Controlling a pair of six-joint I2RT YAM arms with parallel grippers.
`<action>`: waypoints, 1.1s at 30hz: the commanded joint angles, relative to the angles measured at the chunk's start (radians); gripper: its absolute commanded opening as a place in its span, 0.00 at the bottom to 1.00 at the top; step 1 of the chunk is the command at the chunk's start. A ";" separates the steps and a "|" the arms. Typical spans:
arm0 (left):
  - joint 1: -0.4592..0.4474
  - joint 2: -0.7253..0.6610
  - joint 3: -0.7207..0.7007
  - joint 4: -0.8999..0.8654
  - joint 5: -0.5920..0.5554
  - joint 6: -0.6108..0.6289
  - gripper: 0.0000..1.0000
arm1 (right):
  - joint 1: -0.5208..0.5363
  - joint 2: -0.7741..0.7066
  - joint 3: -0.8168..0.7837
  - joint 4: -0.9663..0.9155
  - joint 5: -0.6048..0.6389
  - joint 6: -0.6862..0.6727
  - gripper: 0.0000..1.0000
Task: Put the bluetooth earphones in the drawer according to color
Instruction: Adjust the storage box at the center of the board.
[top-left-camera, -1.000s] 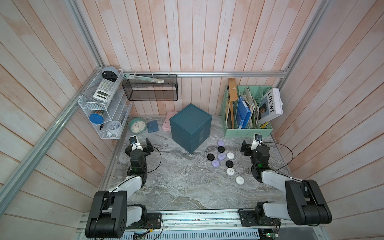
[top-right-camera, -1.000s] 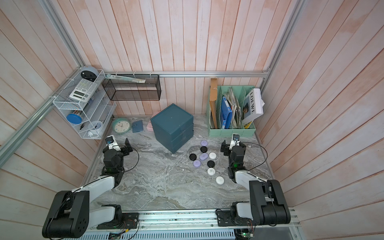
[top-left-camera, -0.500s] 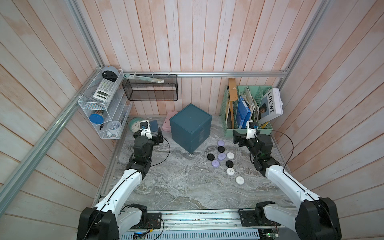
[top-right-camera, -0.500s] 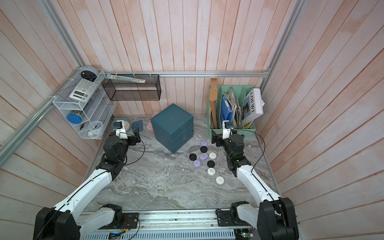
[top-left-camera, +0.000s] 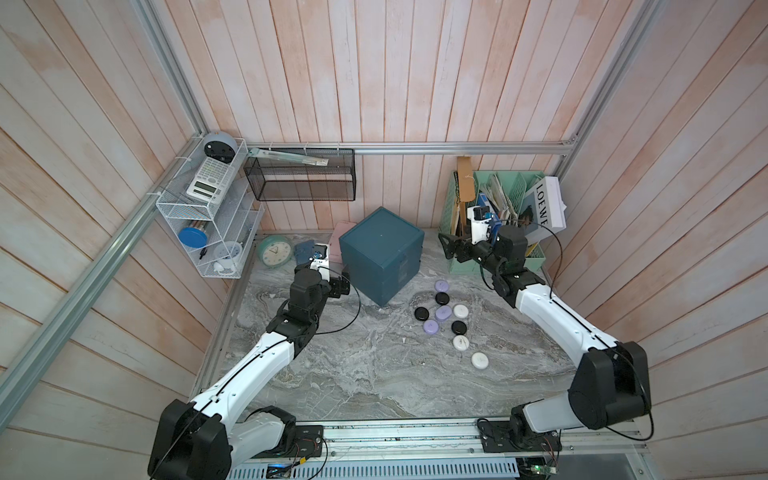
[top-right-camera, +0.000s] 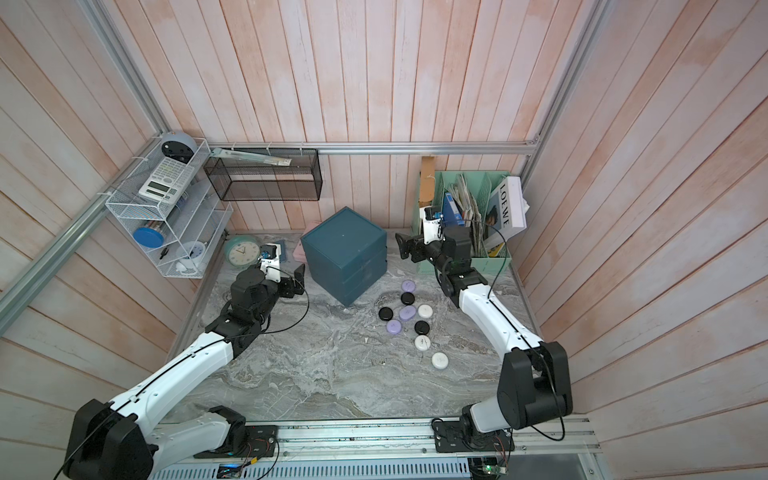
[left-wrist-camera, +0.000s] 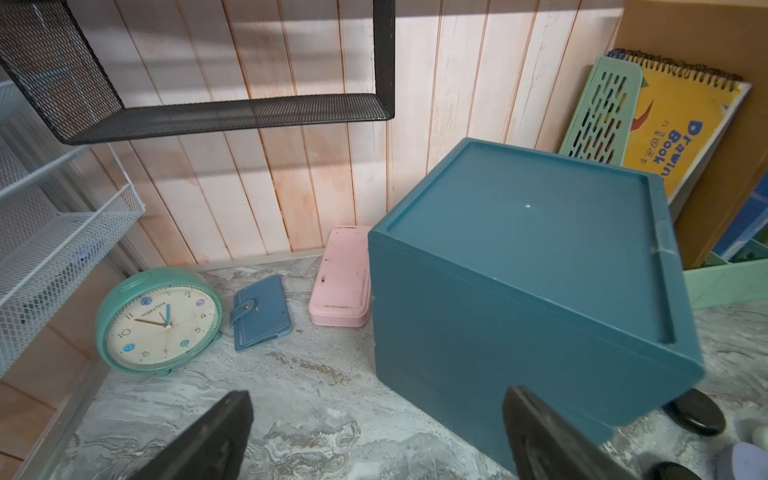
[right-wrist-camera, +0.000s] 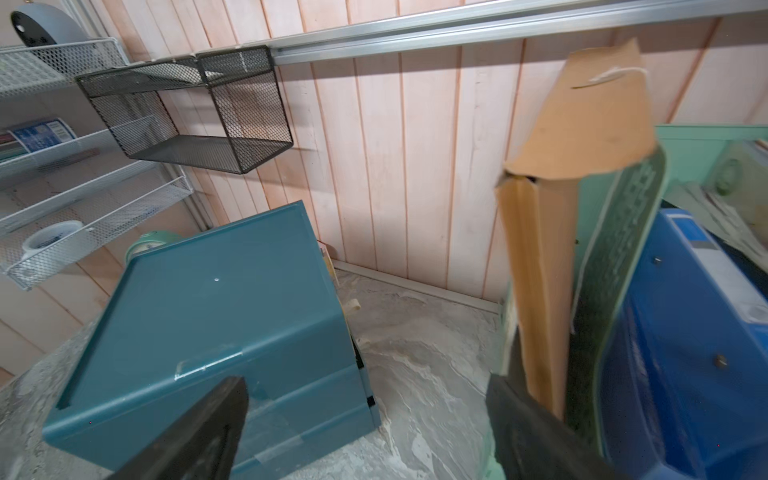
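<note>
The drawer is a dark teal cube at the back middle of the marble table, its drawer fronts turned away from both top views. Several bluetooth earphones lie loose to its front right: lilac, black and white pucks. My left gripper hovers open and empty just left of the drawer. My right gripper hangs open and empty off its right side, level with the drawer's top.
A mint clock, a blue wallet and a pink case sit behind the left gripper. A mint file rack full of books stands close behind the right gripper. A black mesh shelf and a white wire rack hang on the walls.
Both arms have unfolded from low near the table's sides and reached toward the back, ending on either side of the drawer. The earphones and the drawer have not moved.
</note>
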 joint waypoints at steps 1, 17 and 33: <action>-0.003 0.023 -0.021 0.075 0.002 -0.089 1.00 | 0.015 0.094 0.108 -0.098 -0.094 0.008 0.97; -0.003 0.250 0.076 0.313 0.161 -0.291 1.00 | 0.052 0.400 0.454 -0.281 -0.188 -0.008 0.97; 0.005 0.371 0.132 0.448 0.306 -0.391 1.00 | 0.060 0.535 0.595 -0.369 -0.278 -0.002 0.96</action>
